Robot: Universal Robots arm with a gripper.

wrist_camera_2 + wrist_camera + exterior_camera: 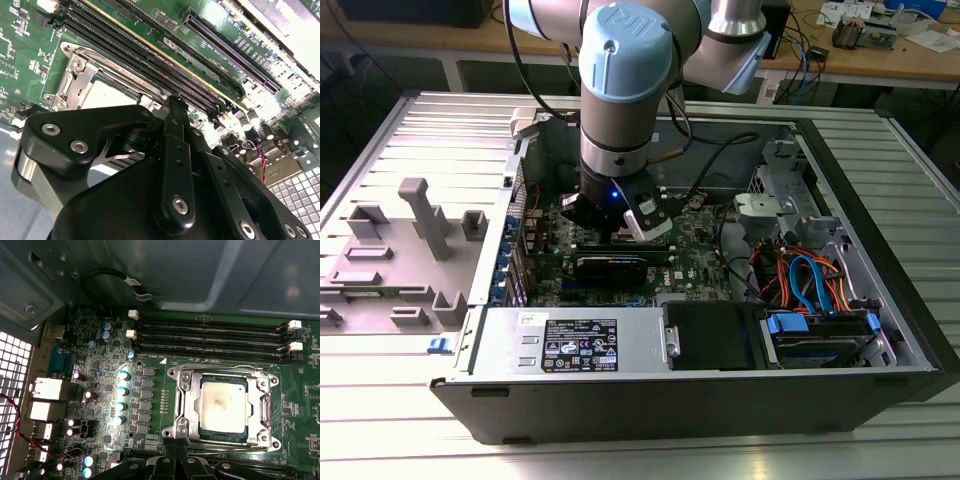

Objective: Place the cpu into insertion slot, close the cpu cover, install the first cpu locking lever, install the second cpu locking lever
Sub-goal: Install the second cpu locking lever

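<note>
Gripper [176,456] fingers pressed together, pinching nothing, tip low over the motherboard [125,405] at the near edge of the insertion slot [223,407]. The cpu [222,405] sits seated in the slot, just beyond the fingertips (cpu cover [187,400] lies flat around it). Memory slots [210,337] run farther back, parallel to the socket's far side.

A white sticker [580,345] with print sits on the grey power supply housing [610,340], its text too small to read
</note>
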